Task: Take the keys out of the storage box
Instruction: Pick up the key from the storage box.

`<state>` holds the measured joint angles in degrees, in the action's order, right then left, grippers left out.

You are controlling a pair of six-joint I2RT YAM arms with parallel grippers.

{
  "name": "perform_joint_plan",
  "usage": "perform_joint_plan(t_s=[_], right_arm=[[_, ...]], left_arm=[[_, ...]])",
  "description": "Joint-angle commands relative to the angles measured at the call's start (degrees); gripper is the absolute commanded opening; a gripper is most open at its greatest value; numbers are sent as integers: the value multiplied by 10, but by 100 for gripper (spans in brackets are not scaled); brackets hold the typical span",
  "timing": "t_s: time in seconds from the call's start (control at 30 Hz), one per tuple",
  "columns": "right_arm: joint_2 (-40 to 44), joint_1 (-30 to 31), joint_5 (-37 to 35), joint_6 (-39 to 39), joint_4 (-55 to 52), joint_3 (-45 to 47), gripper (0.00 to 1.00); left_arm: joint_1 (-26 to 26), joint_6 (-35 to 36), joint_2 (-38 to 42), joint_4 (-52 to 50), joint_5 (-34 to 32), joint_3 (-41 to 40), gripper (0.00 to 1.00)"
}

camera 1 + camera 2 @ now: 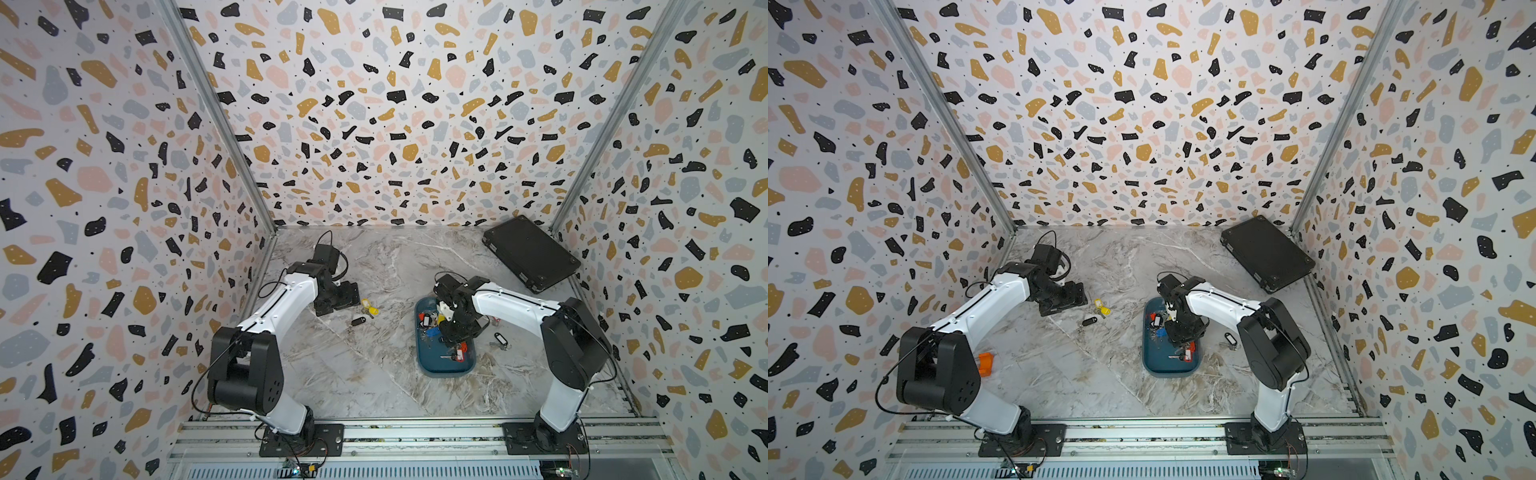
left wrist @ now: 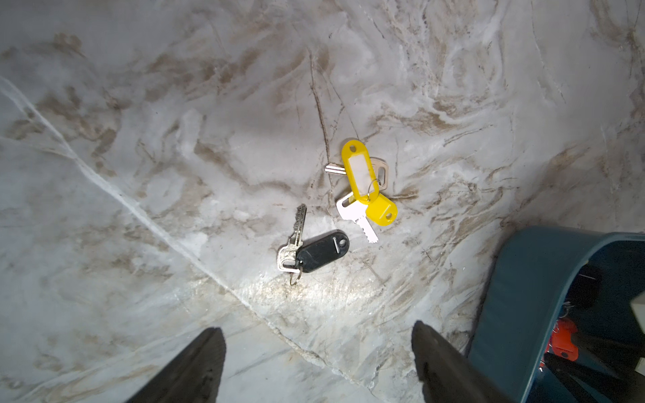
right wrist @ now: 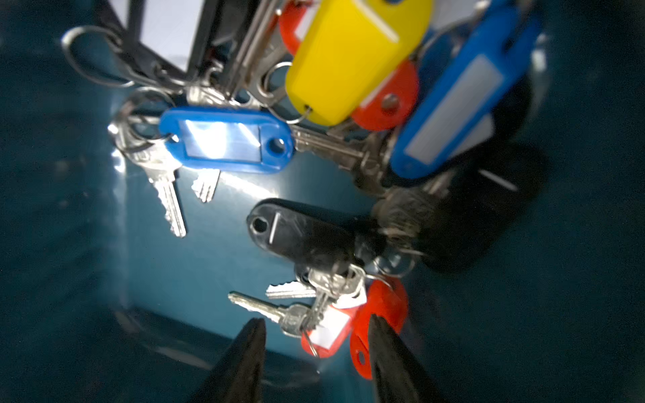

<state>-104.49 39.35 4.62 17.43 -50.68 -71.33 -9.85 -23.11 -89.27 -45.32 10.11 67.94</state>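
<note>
The teal storage box [image 1: 444, 368] [image 1: 1167, 365] lies right of the table's middle. Inside it is a heap of keys [image 3: 342, 146] with blue, yellow, red and black tags. My right gripper [image 3: 316, 319] [image 1: 454, 340] reaches down into the box. It is open, its jaws on either side of a red-tagged bunch of keys [image 3: 335, 324] near the box's front end. My left gripper [image 2: 316, 326] [image 1: 336, 299] hangs open over bare marble, left of the box. Beyond its fingertips lie yellow-tagged keys [image 2: 359, 174] [image 1: 369, 309] and a black-tagged key [image 2: 323, 251] [image 1: 358, 321].
A flat black case [image 1: 530, 253] [image 1: 1266, 253] sits at the back right corner. One more tagged key [image 1: 498, 340] lies on the table right of the box. An orange object [image 1: 986, 362] shows behind the left arm. Patterned walls enclose three sides.
</note>
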Motion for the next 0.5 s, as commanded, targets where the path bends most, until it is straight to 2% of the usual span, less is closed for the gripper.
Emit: perform_joint_plan(t_s=[0.0, 0.23, 0.37, 0.47], right_arm=[[0, 2, -24, -14, -2, -20, 49], [-24, 1, -54, -10, 2, -32, 37], [-29, 1, -60, -10, 2, -35, 34], [-31, 1, -60, -9, 3, -35, 25]], left_arm=[[3, 8, 0, 0, 9, 3, 88], [3, 9, -7, -3, 22, 3, 87], [3, 8, -10, -2, 27, 4, 87], [3, 9, -11, -3, 29, 5, 87]])
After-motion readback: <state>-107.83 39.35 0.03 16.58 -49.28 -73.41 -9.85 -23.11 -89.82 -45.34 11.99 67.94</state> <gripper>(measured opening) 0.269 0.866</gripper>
